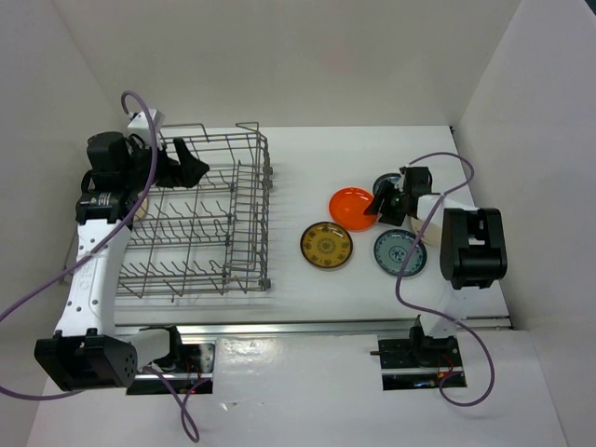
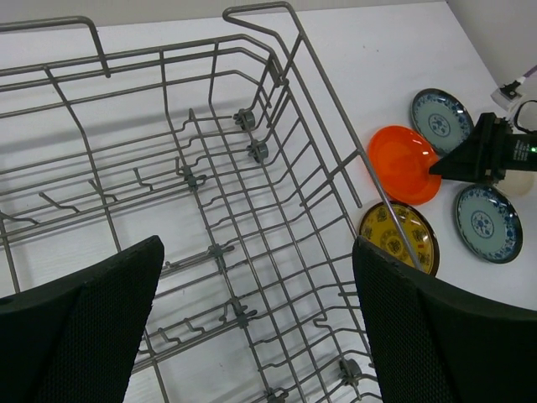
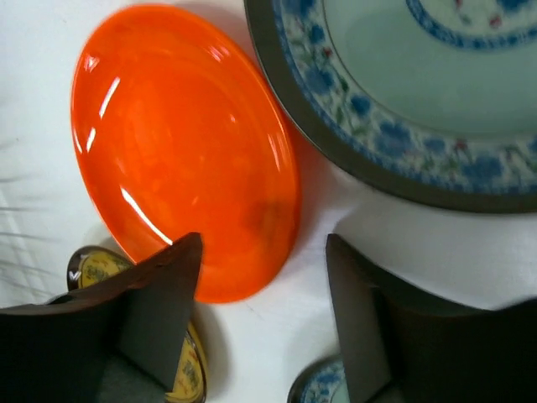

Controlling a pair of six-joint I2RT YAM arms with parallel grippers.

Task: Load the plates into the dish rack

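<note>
bright even light | soft shadows | glare on orange plate point(image 3: 185, 151)

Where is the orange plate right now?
In the top view, the orange plate lies flat on the table, right of the dish rack and just past the brown-and-yellow plate. The open right pincer is at its edge.

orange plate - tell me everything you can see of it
The orange plate is small, round, plain bright orange and glossy, like glazed ceramic or plastic, with a shallow raised rim. It lies flat, face up, on the white table, right of the dish rack, not yet loaded. The right end effector is open, fingers straddling the plate's edge; contact cannot be told. A teal patterned plate lies close beside it, a brown and yellow plate nearby.
</note>
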